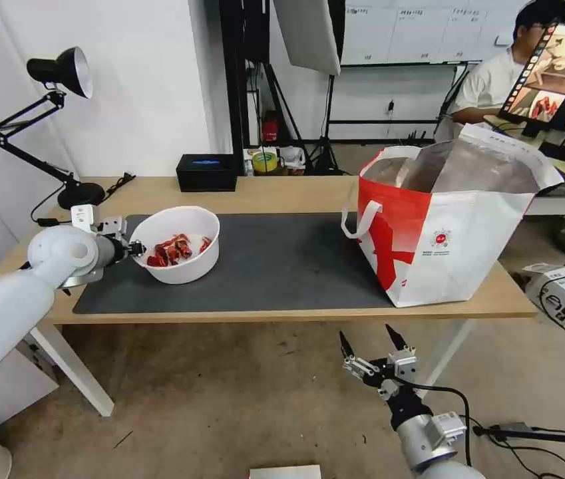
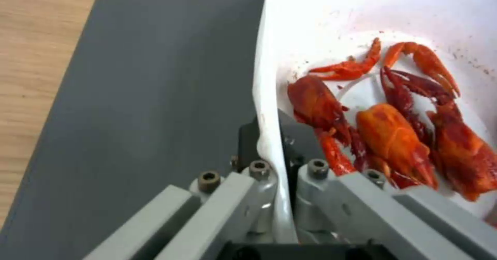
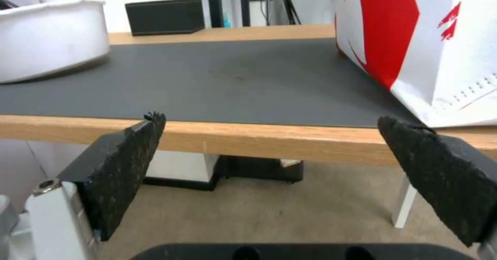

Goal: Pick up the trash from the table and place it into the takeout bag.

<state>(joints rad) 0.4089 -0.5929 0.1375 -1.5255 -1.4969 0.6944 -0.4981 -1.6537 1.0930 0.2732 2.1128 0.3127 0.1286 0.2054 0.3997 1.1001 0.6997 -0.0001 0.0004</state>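
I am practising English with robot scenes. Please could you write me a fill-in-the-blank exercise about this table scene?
1. The left claw is shut on the rim of the white ____.
2. The bowl stands on the dark grey ____.
3. The right claw, below the table edge, has its fingers ____.
4. The shells in the bowl are ____ in colour.

Missing words: bowl; mat; open; red

A recording studio or robotics lab: beyond the left gripper [image 1: 137,249], a black desk lamp [image 1: 62,70], softbox panel [image 1: 309,30], light stands [image 1: 325,133], and monitor [image 1: 562,76] showing camera feeds.
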